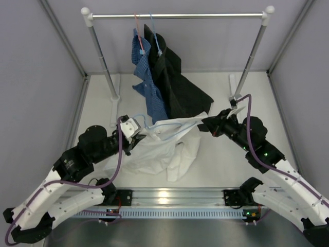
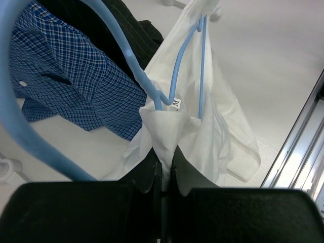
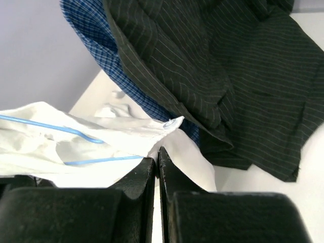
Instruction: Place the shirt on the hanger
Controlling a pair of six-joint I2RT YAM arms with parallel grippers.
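Note:
The white shirt (image 1: 164, 146) is held off the table between my two grippers, its lower part lying crumpled. The light-blue wire hanger (image 1: 172, 128) sits inside the shirt's neck opening, its wires showing in the left wrist view (image 2: 185, 61) and the right wrist view (image 3: 76, 132). My left gripper (image 1: 138, 133) is shut on a fold of the shirt's collar (image 2: 167, 131), next to the hanger's hook. My right gripper (image 1: 209, 124) is shut on the shirt's edge (image 3: 152, 131) near a button.
A blue checked shirt (image 1: 149, 85) on a red hanger and a black shirt (image 1: 177, 85) on a blue hanger hang from the rail (image 1: 177, 16) at the back, their tails on the table just behind the white shirt. Rack posts (image 1: 103, 62) stand left and right.

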